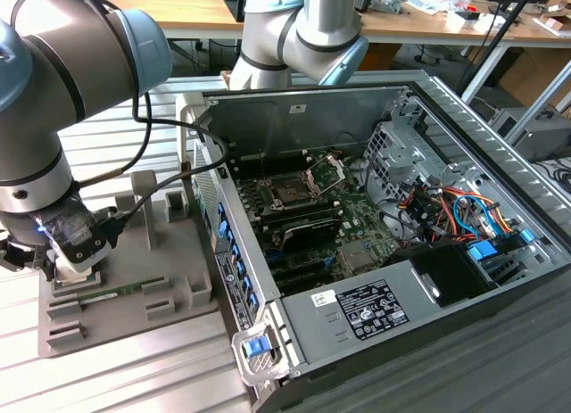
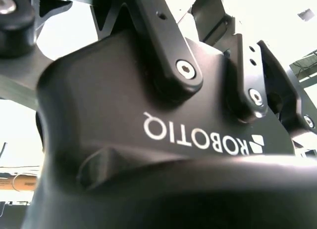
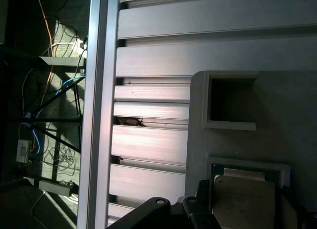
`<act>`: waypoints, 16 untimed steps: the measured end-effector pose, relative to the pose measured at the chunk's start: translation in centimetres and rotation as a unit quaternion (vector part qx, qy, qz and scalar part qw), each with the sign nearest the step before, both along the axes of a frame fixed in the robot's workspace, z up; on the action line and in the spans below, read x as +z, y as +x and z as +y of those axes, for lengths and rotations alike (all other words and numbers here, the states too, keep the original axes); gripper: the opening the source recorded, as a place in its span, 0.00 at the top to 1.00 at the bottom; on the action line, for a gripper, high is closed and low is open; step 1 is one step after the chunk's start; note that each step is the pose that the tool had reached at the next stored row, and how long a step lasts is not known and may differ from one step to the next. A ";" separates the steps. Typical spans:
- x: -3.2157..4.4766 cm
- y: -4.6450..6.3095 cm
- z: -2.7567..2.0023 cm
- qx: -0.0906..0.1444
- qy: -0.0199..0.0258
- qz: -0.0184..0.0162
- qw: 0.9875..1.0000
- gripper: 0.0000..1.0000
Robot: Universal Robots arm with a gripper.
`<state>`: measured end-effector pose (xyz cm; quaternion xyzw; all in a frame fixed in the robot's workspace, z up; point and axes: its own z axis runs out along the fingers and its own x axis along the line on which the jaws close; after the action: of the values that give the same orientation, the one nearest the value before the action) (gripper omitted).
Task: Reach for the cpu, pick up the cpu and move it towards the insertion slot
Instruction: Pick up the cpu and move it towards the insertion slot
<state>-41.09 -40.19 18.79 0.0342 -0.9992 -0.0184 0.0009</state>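
Claw (image 1: 71, 263) low over the grey tray (image 1: 169, 252), at the tray's end toward the exterior view's left, wrist pointing straight down. Released or clamped: cannot tell from what shows.

The cpu (image 3: 243, 202): a pale square chip in the first wrist view, lying flat in a framed recess of the tray, directly beneath the claw and very close to it. By my reading it is seated in the recess, not lifted. It is square, so there is no long axis to note; its edges run parallel with the recess walls. Two arms; the one at the tray is nearer.

A second pocket (image 3: 230, 103) sits just beside that recess on the tray. A thin green memory stick (image 1: 103, 296) lies along the tray, near the claw.

Off the tray toward the exterior view's right: open computer case (image 1: 294, 119), its wall just beside the tray; touching or not, cannot tell. The insertion slot (image 1: 290, 192) is well apart from the tray, on the board inside the case, a dark square in a silvery frame. Its hinged bracket (image 1: 326, 170) stands raised. The case wall stands between tray and slot.

Further from the tray: power supply box (image 1: 375, 310), then a bundle of coloured cables (image 1: 446, 208).

Surface: tray and case both rest on a ribbed aluminium table (image 1: 116, 377). Room: wooden desks (image 1: 178, 7) behind the tray, cluttered; loose wires (image 3: 54, 90) hang below the table edge
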 end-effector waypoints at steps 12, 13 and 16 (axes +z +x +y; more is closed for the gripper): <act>-0.02 0.0 0.00 0.000 0.000 0.000 1.000 0.45; -0.02 0.0 0.00 0.000 0.000 0.000 1.000 0.45; -0.02 0.0 0.00 0.000 0.000 0.000 1.000 0.45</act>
<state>-41.09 -40.19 18.76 0.0342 -0.9992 -0.0183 0.0010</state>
